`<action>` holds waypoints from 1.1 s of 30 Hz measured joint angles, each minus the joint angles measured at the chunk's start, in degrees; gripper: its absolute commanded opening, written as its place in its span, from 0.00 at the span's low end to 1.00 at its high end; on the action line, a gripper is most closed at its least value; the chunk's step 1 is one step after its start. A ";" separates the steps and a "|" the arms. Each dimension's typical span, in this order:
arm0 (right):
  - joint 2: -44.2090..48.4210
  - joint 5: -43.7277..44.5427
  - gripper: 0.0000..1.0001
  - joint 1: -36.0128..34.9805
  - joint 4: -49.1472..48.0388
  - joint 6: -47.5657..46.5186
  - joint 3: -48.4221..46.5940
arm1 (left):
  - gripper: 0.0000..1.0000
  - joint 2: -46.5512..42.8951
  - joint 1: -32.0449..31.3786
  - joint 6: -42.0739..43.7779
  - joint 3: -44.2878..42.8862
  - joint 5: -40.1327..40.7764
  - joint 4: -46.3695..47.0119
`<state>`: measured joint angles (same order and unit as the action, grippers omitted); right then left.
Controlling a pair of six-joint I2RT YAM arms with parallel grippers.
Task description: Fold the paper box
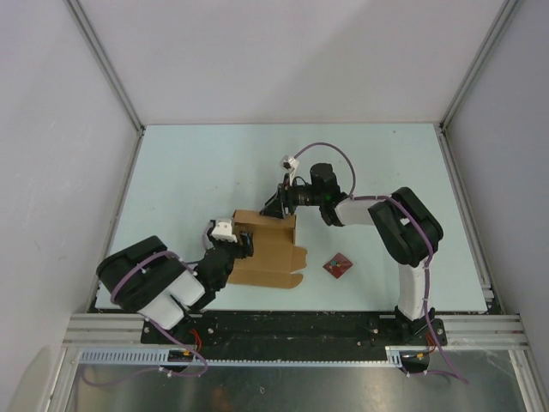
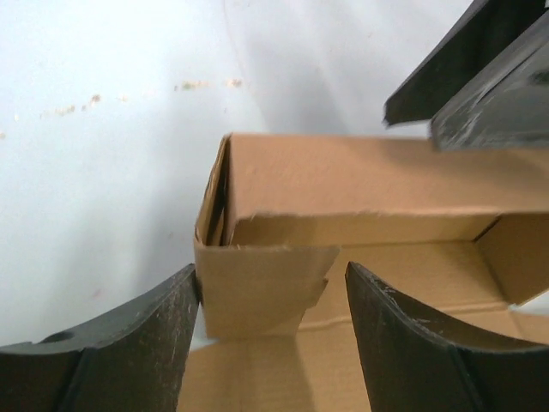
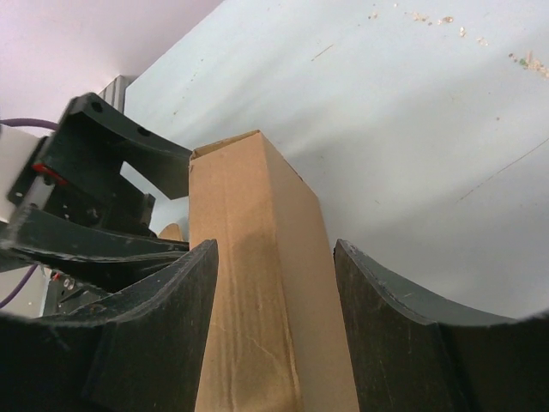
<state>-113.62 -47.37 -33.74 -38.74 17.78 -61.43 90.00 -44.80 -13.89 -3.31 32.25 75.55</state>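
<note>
Partly cropped: paper box (image 2: 343, 184) between left fingers (image 2: 129, 343).

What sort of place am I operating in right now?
Probably a lab robot test cell: a pale table boxed in by plain white panels on aluminium framing, with just the paper box and a small red square on it.

Top cam: fixed, high at near edge, looks down on whole table (image 1: 214, 172). L & R wrist cams: v. close, low, facing each other; all 3 share the box (image 1: 274, 257).
</note>
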 measured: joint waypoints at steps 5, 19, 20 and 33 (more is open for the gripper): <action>-0.20 -0.09 0.62 0.00 -0.04 0.20 0.00 | 0.72 -4.04 0.42 1.14 0.00 -2.27 0.15; -0.22 -0.15 0.62 0.11 -0.11 0.17 -0.11 | 0.71 -1.60 1.51 1.49 0.00 -5.42 0.09; -0.22 -0.13 0.61 0.11 -0.11 0.17 -0.11 | 0.72 -1.62 1.53 1.46 0.00 -5.70 0.09; -0.22 -0.17 0.62 0.48 0.04 0.15 -0.11 | 0.86 -20.35 1.60 -0.28 0.15 -12.26 -1.70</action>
<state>-113.84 -47.55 -33.26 -38.70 17.93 -61.54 69.65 -43.20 -14.17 -3.16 19.99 73.84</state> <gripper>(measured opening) 0.617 0.839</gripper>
